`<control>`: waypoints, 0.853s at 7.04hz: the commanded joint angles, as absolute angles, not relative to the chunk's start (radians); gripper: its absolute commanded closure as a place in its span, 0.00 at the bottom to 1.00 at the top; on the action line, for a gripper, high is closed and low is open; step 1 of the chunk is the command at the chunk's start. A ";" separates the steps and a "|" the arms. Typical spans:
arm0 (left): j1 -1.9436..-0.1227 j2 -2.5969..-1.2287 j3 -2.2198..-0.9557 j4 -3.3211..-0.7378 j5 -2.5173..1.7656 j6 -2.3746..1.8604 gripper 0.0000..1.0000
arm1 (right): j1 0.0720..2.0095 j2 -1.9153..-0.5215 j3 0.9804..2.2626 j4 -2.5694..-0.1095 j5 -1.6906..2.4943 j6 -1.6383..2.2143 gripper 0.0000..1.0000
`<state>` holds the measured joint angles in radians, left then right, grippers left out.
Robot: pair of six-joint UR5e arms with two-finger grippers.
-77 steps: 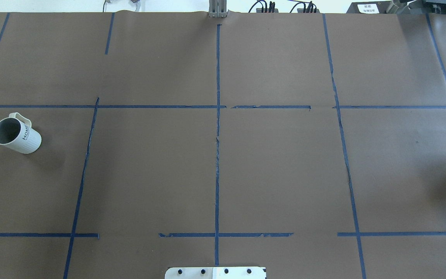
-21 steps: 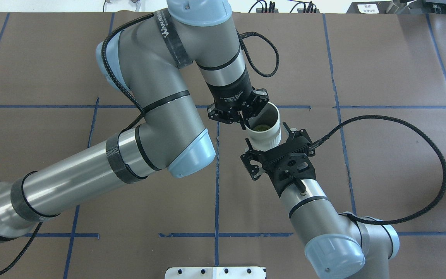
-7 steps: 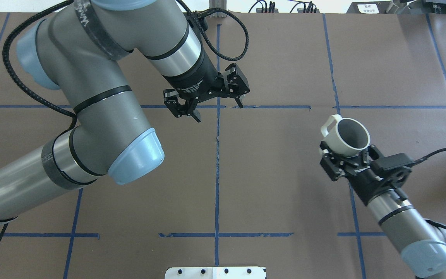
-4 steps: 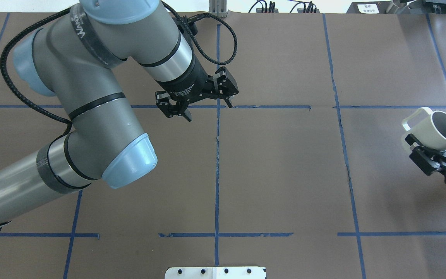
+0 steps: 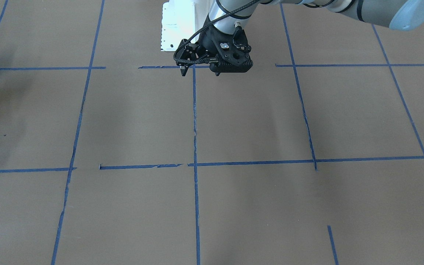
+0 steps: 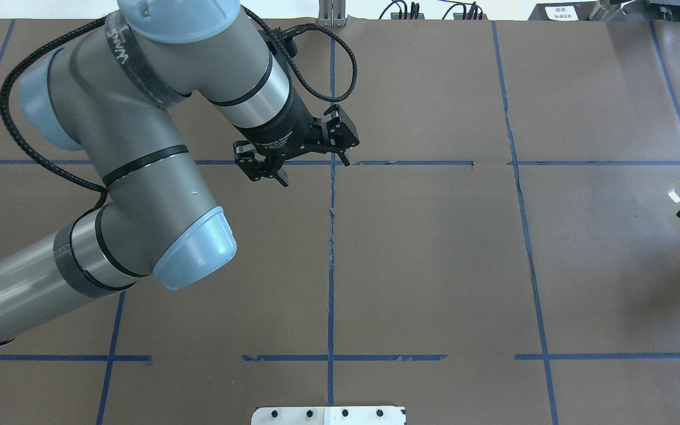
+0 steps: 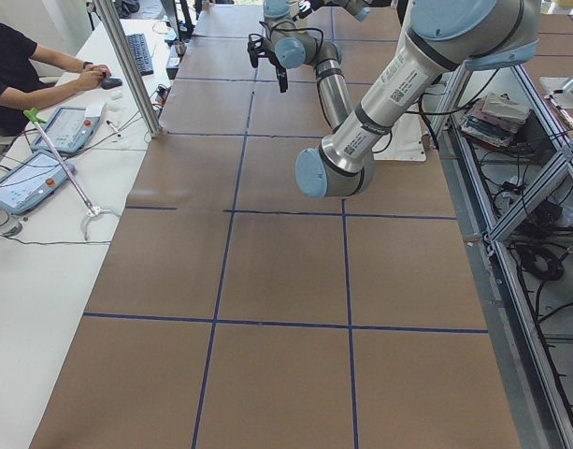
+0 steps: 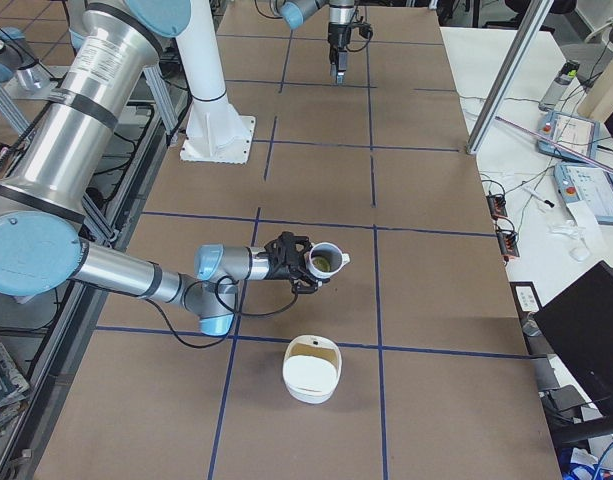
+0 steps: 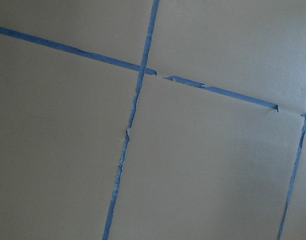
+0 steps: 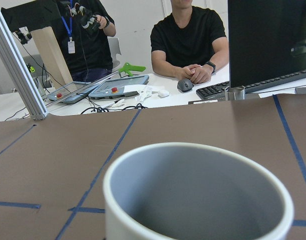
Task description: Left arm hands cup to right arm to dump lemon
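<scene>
The brown-papered counter (image 6: 434, 265), ruled into squares with blue tape, takes up most of the room. Over it the left arm (image 6: 139, 177) comes in big from the robot's left end and stops above the middle of the counter's length. Its left gripper (image 6: 314, 171) hangs clear of the surface there with the fingers spread apart and nothing between them. Its wrist camera shows only paper and tape.

The right arm (image 8: 116, 270) reaches out low towards the counter's right end. The right gripper (image 8: 301, 265) is clamped on the cup (image 10: 197, 190) and holds it off the paper. In the overhead view only the cup's handle side shows at the picture's right edge.

A white bowl (image 8: 312, 375) with rounded corners sits on the counter close to the right end edge. The cup is near it and a little further in from that edge.

From the right end the cup's mouth faces up and outward, and the lemon (image 8: 324, 264) lies inside it, a small yellow-green lump.
</scene>
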<state>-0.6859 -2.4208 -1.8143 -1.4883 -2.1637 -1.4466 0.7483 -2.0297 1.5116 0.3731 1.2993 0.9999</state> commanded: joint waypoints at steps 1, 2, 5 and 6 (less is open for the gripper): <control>-0.683 -2.424 -1.821 -1.489 -2.161 -1.474 0.00 | 0.941 -2.013 1.433 0.393 1.532 1.119 0.98; -0.683 -2.424 -1.825 -1.489 -2.154 -1.476 0.00 | 0.971 -2.017 1.405 0.440 1.563 1.263 0.97; -0.681 -2.422 -1.825 -1.489 -2.149 -1.476 0.00 | 1.112 -1.979 1.241 0.615 1.641 1.568 0.96; -0.680 -2.422 -1.825 -1.489 -2.149 -1.476 0.00 | 1.177 -1.959 1.238 0.615 1.682 1.736 0.94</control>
<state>-0.6807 -2.4227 -1.8254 -1.4895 -2.1493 -1.4756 1.1099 -1.9781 1.2515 0.6041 1.6399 1.5782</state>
